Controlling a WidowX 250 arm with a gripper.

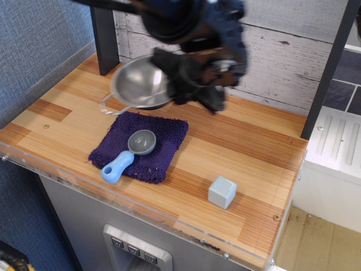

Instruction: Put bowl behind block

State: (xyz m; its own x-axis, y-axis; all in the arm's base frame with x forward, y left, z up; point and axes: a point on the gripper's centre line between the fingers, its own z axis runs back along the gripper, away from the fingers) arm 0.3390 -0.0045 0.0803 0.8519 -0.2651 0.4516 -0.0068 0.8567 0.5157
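The shiny steel bowl (138, 82) with its wire loop handle hangs in the air above the back of the counter, tilted, over the far edge of the purple cloth. My black gripper (179, 84) is shut on the bowl's right rim and is motion-blurred. The small pale grey-blue block (221, 192) rests on the wooden counter near the front right, well apart from the bowl and gripper.
A purple cloth (161, 147) lies at the front left with a grey scoop with a light blue handle (128, 152) on it. A dark post (105, 36) stands at the back left; a plank wall runs behind. The counter's front edge has a clear strip.
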